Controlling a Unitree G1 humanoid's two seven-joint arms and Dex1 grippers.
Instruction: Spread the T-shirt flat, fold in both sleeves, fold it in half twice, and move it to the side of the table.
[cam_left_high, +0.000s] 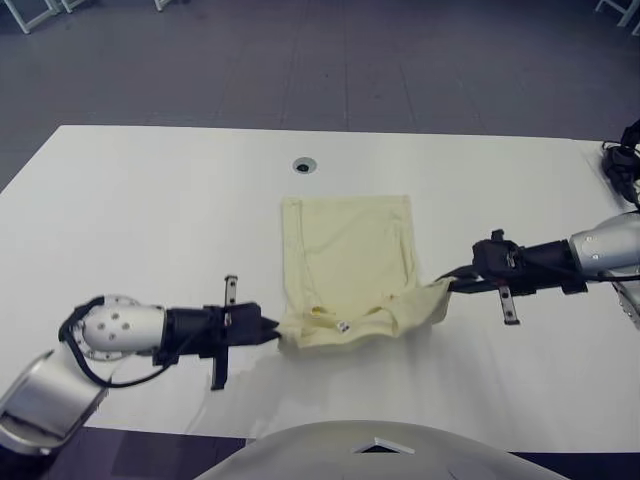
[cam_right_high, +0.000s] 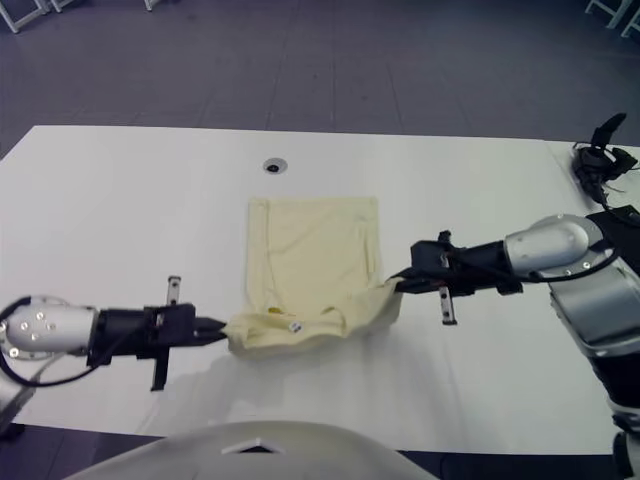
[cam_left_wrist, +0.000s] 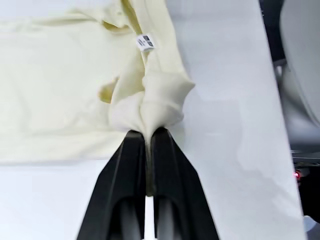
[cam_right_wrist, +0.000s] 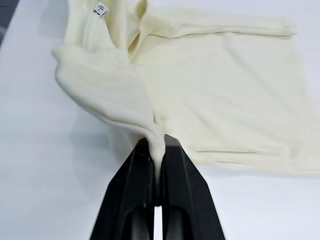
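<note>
The T-shirt (cam_left_high: 345, 260) lies lengthwise front-to-back, collar nearest, clenched by left claw (cam_left_high: 274, 332) and right claw (cam_left_high: 452, 286).

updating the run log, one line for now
pale yellow fabric T-shirt: sleeves folded in | left hand: grips near-left corner | right hand: grips near-right corner

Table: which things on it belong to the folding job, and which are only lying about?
Job: T-shirt; left gripper and right gripper, each shut on a near corner.
Lying about: round hole in the table; black cables at its right edge.
</note>
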